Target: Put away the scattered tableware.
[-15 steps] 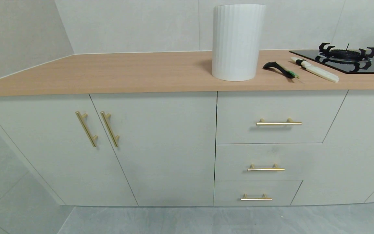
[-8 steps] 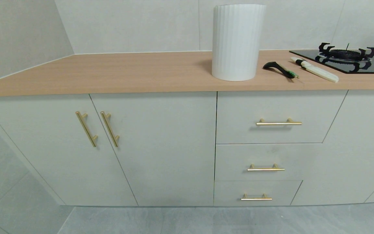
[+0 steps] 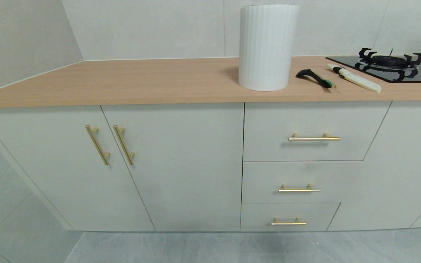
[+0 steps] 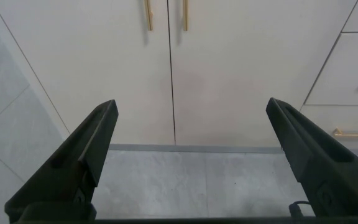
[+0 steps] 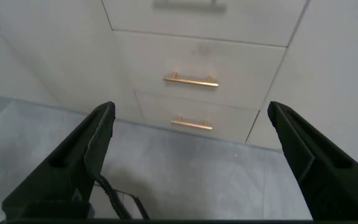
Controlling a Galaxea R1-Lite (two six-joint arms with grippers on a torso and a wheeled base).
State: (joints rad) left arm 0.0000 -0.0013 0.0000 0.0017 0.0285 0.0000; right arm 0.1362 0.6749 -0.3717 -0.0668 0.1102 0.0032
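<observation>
Wooden table (image 3: 141, 78): carried the task's things toward its right end, above shut drawers and cabinet doors.
White ribbed container (image 3: 267, 47): stood upright near the front edge; its inside could not be seen.
Black-handled utensil (image 3: 314, 77): lay flat just beside the container on the hob side, with its green tip toward the front edge. It was possibly a peeler.
Cream knife (image 3: 355, 77): lay flat between that utensil and the gas hob (image 3: 389, 65), close along the hob's edge. Whether they touched could not be told.
Left end effector (image 4: 191, 106): fingers spread wide and empty, held low before the cabinet doors (image 4: 229, 62).
Right end effector (image 5: 190, 107): also wide and empty, held low before the lower drawers (image 5: 190, 81).
Step in hand: judged the very start, since nothing was grasped and both utensils lay out on the table.
Next move: an arm needed to rise to table height and pinch one utensil from above, across its handle. The right arm looked nearer. The container seemed the likely place to put them.
</observation>
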